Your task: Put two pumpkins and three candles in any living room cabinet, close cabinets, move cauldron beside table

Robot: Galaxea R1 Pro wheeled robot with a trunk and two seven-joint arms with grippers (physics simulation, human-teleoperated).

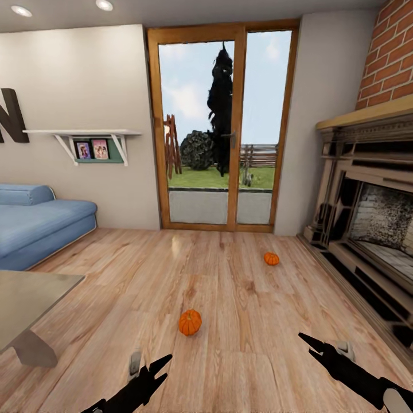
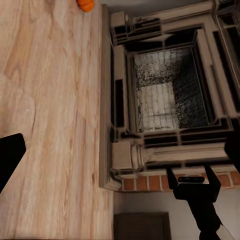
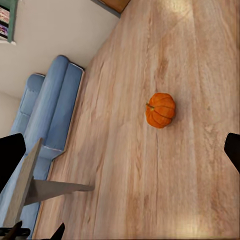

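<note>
Item: near pumpkin (image 1: 190, 322), lying on the plank floor (image 1: 229, 275) just ahead, between our arms. Second pumpkin (image 1: 271, 258), farther off, near the fireplace (image 1: 367, 218). Desk (image 1: 28, 298) corner at left. Left gripper (image 1: 162, 362) and right gripper (image 1: 306, 339): both spread apart, holding nothing. We are judging it best to lower one gripper centred over the near pumpkin's ribs.

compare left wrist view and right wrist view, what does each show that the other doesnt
Left wrist view: the brick fireplace, the right gripper open before it, and a pumpkin at the picture's edge.
Right wrist view: the blue sofa, the table corner, and a whole pumpkin lying alone on the floor.
Both: the wood plank floor.
</note>
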